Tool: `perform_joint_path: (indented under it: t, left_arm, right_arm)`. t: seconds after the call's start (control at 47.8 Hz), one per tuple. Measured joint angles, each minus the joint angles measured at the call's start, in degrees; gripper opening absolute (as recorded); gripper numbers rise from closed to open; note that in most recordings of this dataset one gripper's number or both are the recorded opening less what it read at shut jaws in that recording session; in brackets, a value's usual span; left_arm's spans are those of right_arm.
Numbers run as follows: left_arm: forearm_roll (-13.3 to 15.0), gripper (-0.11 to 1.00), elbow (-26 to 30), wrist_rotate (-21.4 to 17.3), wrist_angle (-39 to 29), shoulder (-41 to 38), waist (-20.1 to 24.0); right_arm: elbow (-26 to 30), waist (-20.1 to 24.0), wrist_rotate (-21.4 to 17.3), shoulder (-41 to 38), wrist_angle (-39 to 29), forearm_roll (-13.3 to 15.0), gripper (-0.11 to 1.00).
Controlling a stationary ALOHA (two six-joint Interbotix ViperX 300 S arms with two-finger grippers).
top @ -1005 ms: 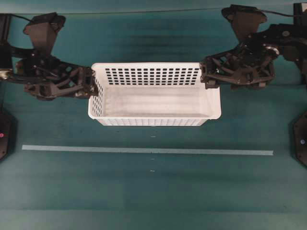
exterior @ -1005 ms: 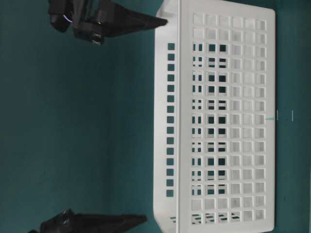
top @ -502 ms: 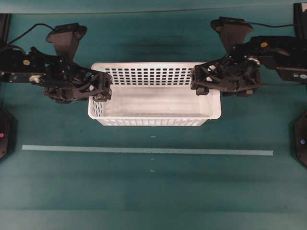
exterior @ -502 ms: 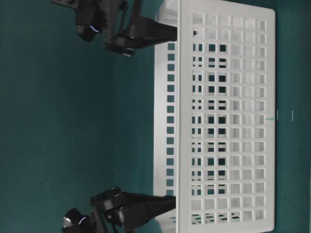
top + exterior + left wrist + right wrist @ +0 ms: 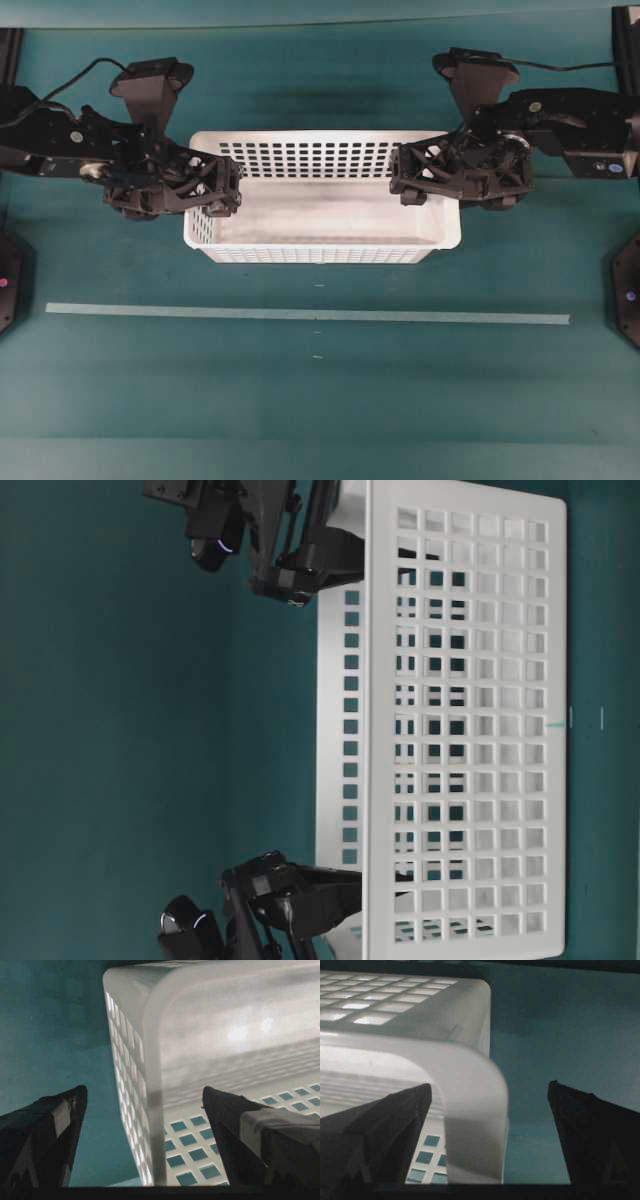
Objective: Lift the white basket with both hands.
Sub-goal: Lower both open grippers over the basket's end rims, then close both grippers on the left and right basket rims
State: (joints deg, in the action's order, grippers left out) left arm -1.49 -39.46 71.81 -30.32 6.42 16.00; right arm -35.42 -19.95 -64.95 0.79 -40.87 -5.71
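Now I see large white slotted plastic basket [image 5: 322, 215] centre-top of overhead frame on teal table [image 5: 320, 400]; left black gripper [image 5: 142, 1105] and right black gripper [image 5: 487, 1097] spread wide, each straddling an end rim.

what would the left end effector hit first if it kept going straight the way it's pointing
Probably the white basket: its end wall stands between the left end effector's open fingers, one outside and one inside. How far off is unclear.
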Motion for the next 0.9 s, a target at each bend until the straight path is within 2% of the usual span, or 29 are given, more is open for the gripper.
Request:
perform_joint_path:
  t: [0.188, 0.293, 0.356, 0.398, 0.544, 0.628, 0.9]
  left_arm:
    - [0.0, 0.91, -0.2, 0.0, 0.9, -0.1, 0.0]
    - [0.0, 0.83, -0.6, 0.0, 1.8, -0.1, 0.0]
    - [0.0, 0.72, -0.7, 0.0, 1.9, -0.1, -0.1]
    - [0.0, 0.60, -0.7, 0.0, 1.9, -0.1, 0.0]
    - [0.0, 0.20, -0.8, 0.1, 1.9, -0.1, 0.0]
    - [0.2, 0.06, -0.8, 0.0, 2.0, -0.1, 0.0]
    - [0.2, 0.04, -0.8, 0.0, 2.0, -0.1, 0.0]
  right_arm:
    - [-0.1, 0.0, -0.2, -0.1, 0.8, 0.0, 0.94]
    - [-0.4, 0.0, -0.2, -0.3, 0.9, 0.0, 0.90]
    - [-0.4, 0.0, -0.2, -0.5, 0.9, 0.0, 0.80]
    - [-0.4, 0.0, -0.2, -0.6, 0.9, 0.0, 0.70]
    - [-0.4, 0.0, -0.2, -0.6, 1.3, -0.1, 0.30]
    - [-0.2, 0.1, -0.3, -0.7, 1.9, -0.4, 0.16]
    - [-0.5, 0.1, -0.4, -0.7, 3.2, -0.4, 0.16]
